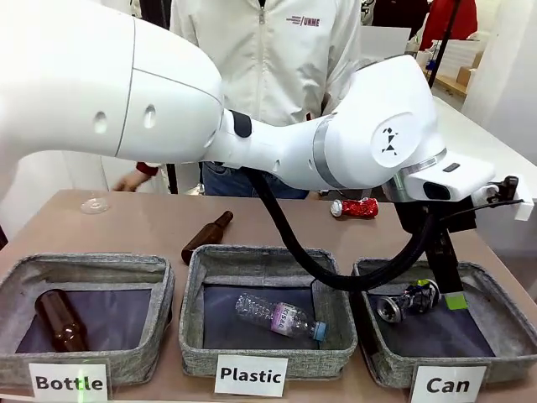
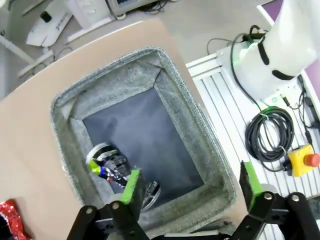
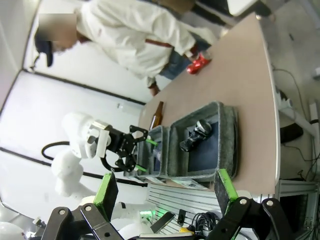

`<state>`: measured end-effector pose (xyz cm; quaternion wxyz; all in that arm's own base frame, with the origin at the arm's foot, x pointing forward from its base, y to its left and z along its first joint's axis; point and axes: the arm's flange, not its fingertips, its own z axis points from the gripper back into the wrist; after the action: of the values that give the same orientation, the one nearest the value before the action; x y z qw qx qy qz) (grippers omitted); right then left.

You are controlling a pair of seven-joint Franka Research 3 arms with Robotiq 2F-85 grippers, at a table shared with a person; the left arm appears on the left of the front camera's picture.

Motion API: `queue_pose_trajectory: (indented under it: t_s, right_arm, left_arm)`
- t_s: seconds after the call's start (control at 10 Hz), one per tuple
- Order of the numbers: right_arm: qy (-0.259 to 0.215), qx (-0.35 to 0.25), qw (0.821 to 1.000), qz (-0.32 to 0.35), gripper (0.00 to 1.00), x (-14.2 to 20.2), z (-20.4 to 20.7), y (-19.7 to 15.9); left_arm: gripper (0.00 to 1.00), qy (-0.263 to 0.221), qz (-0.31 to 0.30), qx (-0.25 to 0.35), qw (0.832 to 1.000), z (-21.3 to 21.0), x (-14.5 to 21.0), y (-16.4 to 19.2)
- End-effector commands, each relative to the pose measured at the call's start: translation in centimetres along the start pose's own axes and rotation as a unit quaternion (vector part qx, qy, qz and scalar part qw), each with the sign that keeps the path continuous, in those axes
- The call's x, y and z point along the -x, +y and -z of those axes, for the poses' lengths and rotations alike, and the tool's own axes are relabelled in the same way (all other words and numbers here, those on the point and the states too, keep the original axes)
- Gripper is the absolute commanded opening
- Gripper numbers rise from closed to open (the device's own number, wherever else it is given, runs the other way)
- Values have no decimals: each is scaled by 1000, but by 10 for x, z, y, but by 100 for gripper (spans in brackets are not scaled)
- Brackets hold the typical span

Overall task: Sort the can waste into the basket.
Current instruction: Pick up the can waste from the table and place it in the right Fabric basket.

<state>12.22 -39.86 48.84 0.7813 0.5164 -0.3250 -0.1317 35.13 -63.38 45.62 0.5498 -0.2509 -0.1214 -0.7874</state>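
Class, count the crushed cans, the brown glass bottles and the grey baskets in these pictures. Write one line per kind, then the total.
Crushed cans: 2 (dark can, red can)
Brown glass bottles: 2 (basket bottle, table bottle)
Grey baskets: 3 (Bottle basket, Plastic basket, Can basket)
Total: 7
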Motion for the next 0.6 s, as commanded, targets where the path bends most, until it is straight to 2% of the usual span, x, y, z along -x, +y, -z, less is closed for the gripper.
queue_pose_trajectory:
  t_s: [0.0, 0.2, 0.4, 0.5]
  right_arm:
    - [-8, 5, 1000, 13, 100, 7, -2, 5]
    - [-8, 5, 1000, 13, 100, 7, -2, 5]
    - [0, 0, 1000, 0, 100, 0, 0, 0]
    - [5, 5, 1000, 16, 100, -7, 19, 5]
  left_arm:
    - [100, -16, -6, 5, 1000, -20, 7, -12]
    - [100, -34, -61, 10, 997, -47, 18, -17]
    - [100, -50, -129, 51, 989, -85, 39, -33]
    - [100, -61, -156, 59, 984, -112, 55, -44]
